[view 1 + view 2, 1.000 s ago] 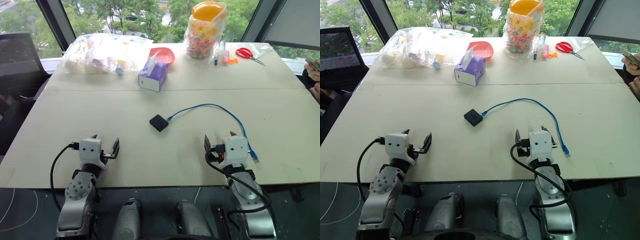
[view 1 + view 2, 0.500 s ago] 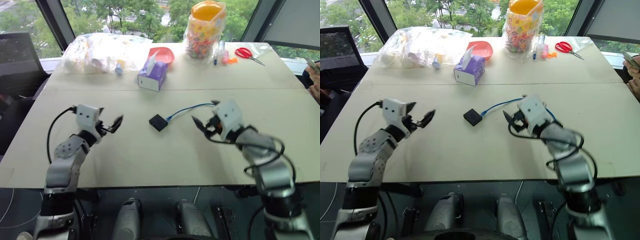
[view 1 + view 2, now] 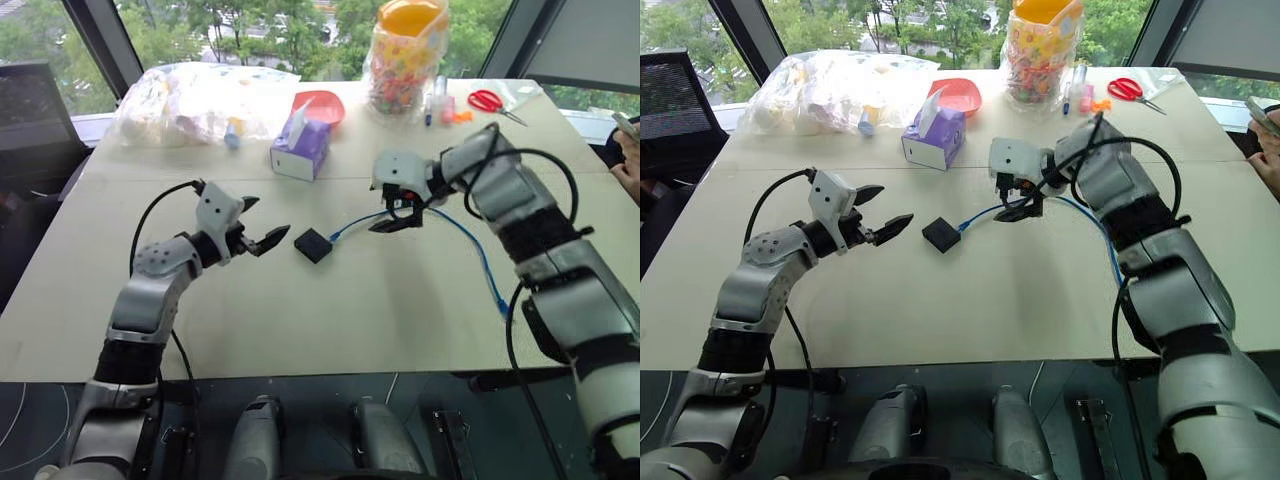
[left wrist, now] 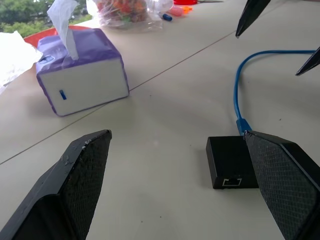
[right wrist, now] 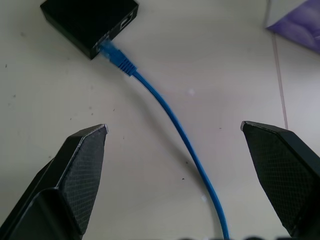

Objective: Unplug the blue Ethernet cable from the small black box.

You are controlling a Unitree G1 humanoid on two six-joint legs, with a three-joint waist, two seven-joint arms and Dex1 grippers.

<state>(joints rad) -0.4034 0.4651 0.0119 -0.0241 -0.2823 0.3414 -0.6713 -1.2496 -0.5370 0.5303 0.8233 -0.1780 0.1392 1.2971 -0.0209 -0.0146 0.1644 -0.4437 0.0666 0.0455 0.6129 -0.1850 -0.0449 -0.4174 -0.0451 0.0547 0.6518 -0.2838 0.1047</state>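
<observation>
We see the small black box [image 3: 313, 244] mid-table [image 3: 330, 320], blue Ethernet cable [image 5: 165, 112] still plugged into it and trailing off to the right. Left gripper [image 3: 262, 234] is spread wide just left of the box, touching nothing. Right gripper [image 3: 396, 215] hangs spread above the cable near the plug, empty.
</observation>
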